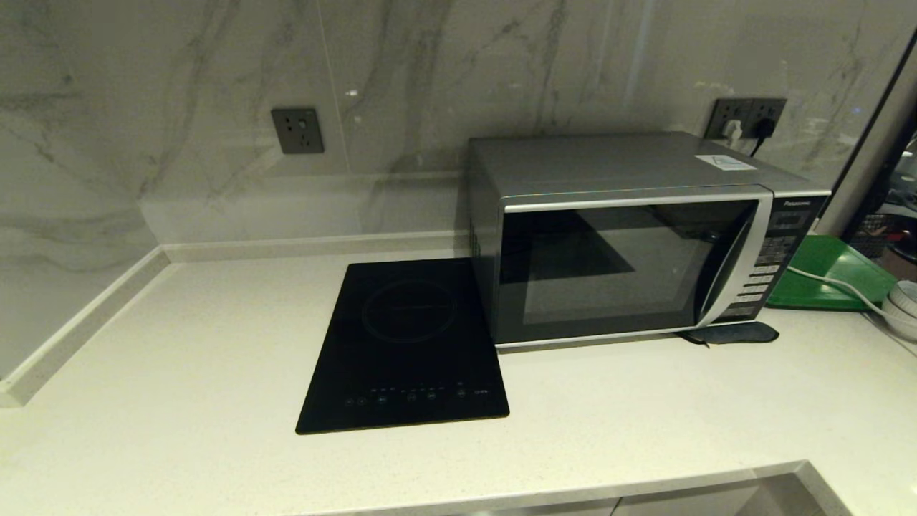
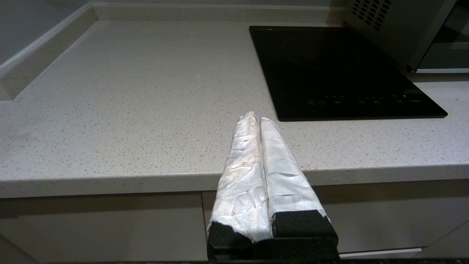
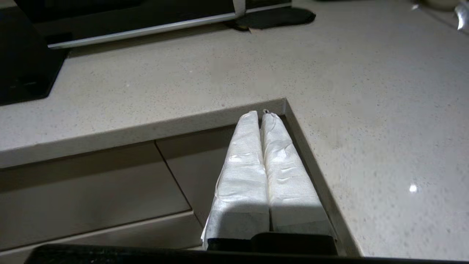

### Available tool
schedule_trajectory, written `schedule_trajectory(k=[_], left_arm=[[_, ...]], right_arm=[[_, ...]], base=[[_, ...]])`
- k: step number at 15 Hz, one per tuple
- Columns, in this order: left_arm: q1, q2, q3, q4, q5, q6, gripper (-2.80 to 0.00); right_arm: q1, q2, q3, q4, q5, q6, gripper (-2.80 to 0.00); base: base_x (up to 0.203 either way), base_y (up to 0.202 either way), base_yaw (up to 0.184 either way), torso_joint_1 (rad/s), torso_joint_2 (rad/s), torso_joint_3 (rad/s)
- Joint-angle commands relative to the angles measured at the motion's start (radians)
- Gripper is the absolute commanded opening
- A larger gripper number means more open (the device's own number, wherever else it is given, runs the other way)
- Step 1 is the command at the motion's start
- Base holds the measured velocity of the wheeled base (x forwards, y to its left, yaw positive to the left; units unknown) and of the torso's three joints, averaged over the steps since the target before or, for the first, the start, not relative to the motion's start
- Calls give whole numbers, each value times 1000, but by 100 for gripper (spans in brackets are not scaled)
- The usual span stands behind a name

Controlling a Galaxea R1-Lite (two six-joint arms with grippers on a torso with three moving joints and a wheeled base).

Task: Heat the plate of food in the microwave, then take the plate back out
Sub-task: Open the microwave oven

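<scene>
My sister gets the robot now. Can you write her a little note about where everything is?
Left gripper: shut, empty, parked at the counter's front edge, in front of the cooktop.
Right gripper: shut, empty, moving by the counter's corner notch.
Microwave: door closed, standing right of the cooktop, nothing touching it.
Plate of food: not visible in any view; the dark door glass hides whatever is inside.
Done: cannot tell.
Left: find the plate, check inside the microwave.

Brushed silver microwave [image 1: 630,236], glossy dark glass door – speckled matt stone countertop [image 1: 179,401], glossy black cooktop [image 1: 408,344]
</scene>
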Motion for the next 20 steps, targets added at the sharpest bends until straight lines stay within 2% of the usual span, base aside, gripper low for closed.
schedule_trajectory(k=[1, 2, 4, 6, 20], left_arm=[[1, 1, 0, 0, 1, -1, -280], [1, 1, 0, 0, 1, -1, -280], [1, 1, 0, 0, 0, -1, -280], [1, 1, 0, 0, 1, -1, -280], [1, 1, 0, 0, 1, -1, -280]], right_arm=[[0, 2, 49, -76, -1, -5, -280], [0, 2, 61, -109, 4, -6, -280], [0, 2, 101, -179, 82, -30, -280], [0, 2, 141, -228, 105, -67, -280], [0, 2, 141, -229, 103, -50, -280]], base=[[0, 0, 0, 0, 0, 0], [0, 0, 0, 0, 0, 0], [0, 0, 0, 0, 0, 0], [0, 0, 0, 0, 0, 0], [0, 0, 0, 0, 0, 0]])
